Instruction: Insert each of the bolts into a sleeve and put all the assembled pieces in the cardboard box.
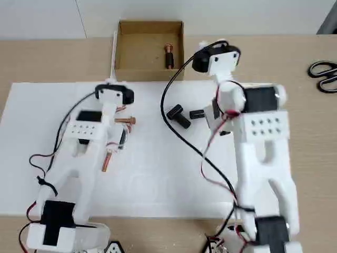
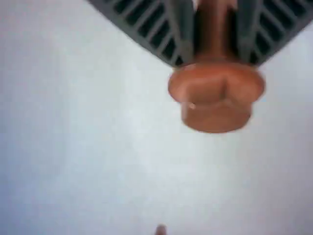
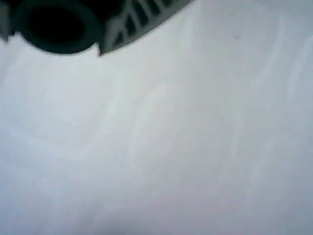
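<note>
High view shows one assembled piece (image 1: 169, 55) already in the cardboard box (image 1: 126, 47). Left gripper (image 2: 215, 24) clamps a copper bolt (image 2: 215, 95) and right gripper (image 3: 66, 19) grips a black sleeve (image 3: 54, 29); this pair appears not yet joined, and spare sleeves lie on the white sheet (image 1: 158, 179)

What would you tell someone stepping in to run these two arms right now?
Left gripper: shut on a copper bolt, over the white sheet.
Right gripper: shut on a black sleeve.
On the sheet: more bolts beside the left arm and loose sleeves near the right gripper.
Done: one assembled piece lies in the cardboard box.
Left: join the held bolt and sleeve, box them, then likely do the same with the bolts and sleeves on the sheet.
</note>
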